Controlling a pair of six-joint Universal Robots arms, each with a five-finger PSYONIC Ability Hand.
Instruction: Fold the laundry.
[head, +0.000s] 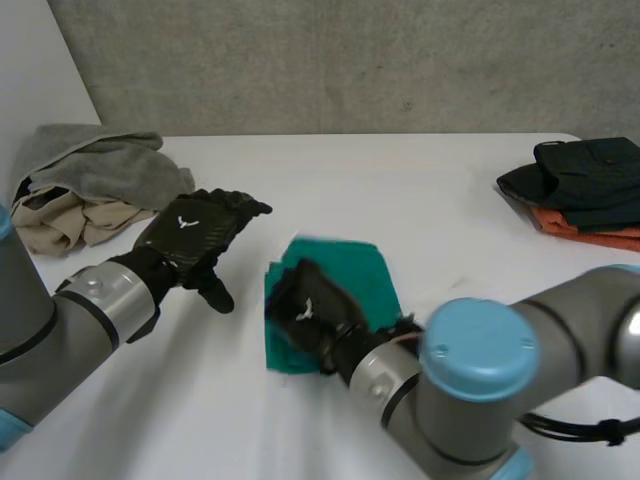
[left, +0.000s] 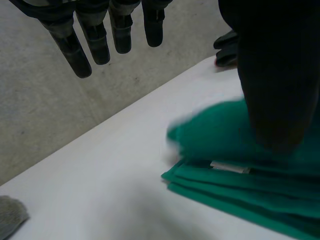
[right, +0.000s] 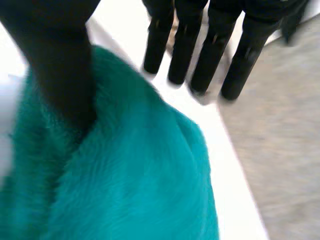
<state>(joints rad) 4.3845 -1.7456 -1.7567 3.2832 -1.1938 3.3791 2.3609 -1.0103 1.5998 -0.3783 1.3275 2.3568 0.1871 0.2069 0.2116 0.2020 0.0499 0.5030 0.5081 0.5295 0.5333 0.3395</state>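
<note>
A green cloth (head: 352, 275) lies folded in several layers at the middle of the white table (head: 430, 200). My right hand (head: 308, 310) moves quickly over the cloth's left part. In the right wrist view its fingers (right: 186, 45) stand straight, clear of the green cloth (right: 140, 185), while the thumb (right: 60, 70) touches the fabric. My left hand (head: 195, 235) hovers open to the left of the cloth, not touching it. In the left wrist view its fingers (left: 95, 37) are straight and the stacked edges of the green cloth (left: 225, 187) lie beyond its thumb.
A grey towel (head: 95, 160) on a beige garment (head: 70, 220) is piled at the table's back left. Dark folded clothes (head: 585, 175) sit on an orange piece (head: 595, 232) at the right edge. A concrete wall stands behind the table.
</note>
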